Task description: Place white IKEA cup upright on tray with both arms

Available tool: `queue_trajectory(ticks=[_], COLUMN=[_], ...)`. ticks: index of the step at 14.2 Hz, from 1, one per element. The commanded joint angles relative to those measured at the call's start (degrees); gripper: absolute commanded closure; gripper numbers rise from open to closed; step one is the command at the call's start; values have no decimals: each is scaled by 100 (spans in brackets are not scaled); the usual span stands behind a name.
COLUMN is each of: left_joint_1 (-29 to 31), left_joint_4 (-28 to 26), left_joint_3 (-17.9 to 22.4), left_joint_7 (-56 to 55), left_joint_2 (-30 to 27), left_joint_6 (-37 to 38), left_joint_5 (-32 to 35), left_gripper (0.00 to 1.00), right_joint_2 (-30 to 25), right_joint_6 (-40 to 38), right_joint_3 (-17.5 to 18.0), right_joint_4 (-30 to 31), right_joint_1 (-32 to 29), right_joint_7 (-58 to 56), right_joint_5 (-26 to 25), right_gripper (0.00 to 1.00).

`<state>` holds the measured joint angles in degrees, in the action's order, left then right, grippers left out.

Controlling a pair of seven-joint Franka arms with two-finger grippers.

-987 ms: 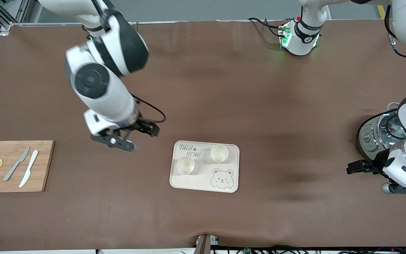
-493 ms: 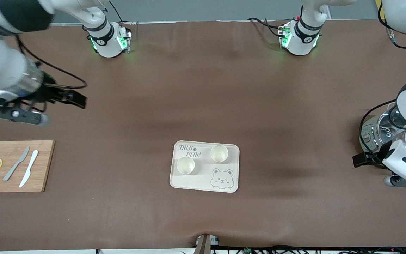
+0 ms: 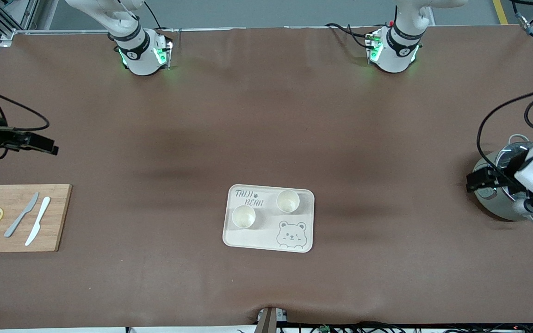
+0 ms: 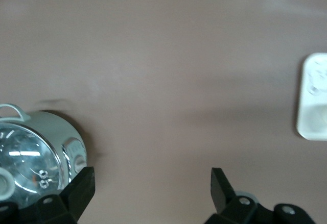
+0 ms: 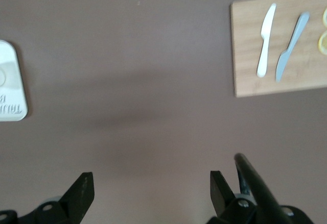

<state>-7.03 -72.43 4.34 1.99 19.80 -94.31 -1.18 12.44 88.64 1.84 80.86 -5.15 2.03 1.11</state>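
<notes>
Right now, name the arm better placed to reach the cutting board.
Right. The right hand hangs open over the table beside the cutting board; the left hand is over the steel pot at the left arm's end.

Heads up, your right gripper [image 5: 148, 191] is mostly cut off at the front view's edge, and only its fingertips poke into its own wrist view. The tray [image 5: 11, 81] is chopped by both wrist views' borders. Your left arm's wrist covers part of the steel cooker [image 3: 495, 196].
</notes>
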Motion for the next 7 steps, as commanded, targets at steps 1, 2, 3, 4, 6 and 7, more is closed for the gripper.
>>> queue_trajectory(ticks=[1,2,3,4,6,7], left_joint_1=[-26,-35,-44,-27,-18,-26], left_joint_4=[-113,-122,-104,-104,-95,-95], left_joint_3=[-170,-232,-276,-285,-294,-294], left_joint_7=[-181,-365,-427,-411,-296,-305], left_joint_2=[-230,-239,-239,-239,-266,-274], left_joint_6=[123,123,123,123,123,123], left_joint_5=[-171,-216,-190,-199,-199,-190], left_gripper=[0,0,0,0,0,0], right_joint_2=[-102,-93,-93,-84,-84,-75], right_joint_6=[592,593,593,576,567,584], right_joint_3=[88,97,97,97,88,88], right_joint_4=[457,448,422,370,273,203], right_joint_1=[-302,-328,-354,-346,-346,-346], right_joint_7=[-431,-431,-440,-440,-449,-440], right_joint_5=[83,92,83,83,31,30], right_gripper=[0,0,0,0,0,0])
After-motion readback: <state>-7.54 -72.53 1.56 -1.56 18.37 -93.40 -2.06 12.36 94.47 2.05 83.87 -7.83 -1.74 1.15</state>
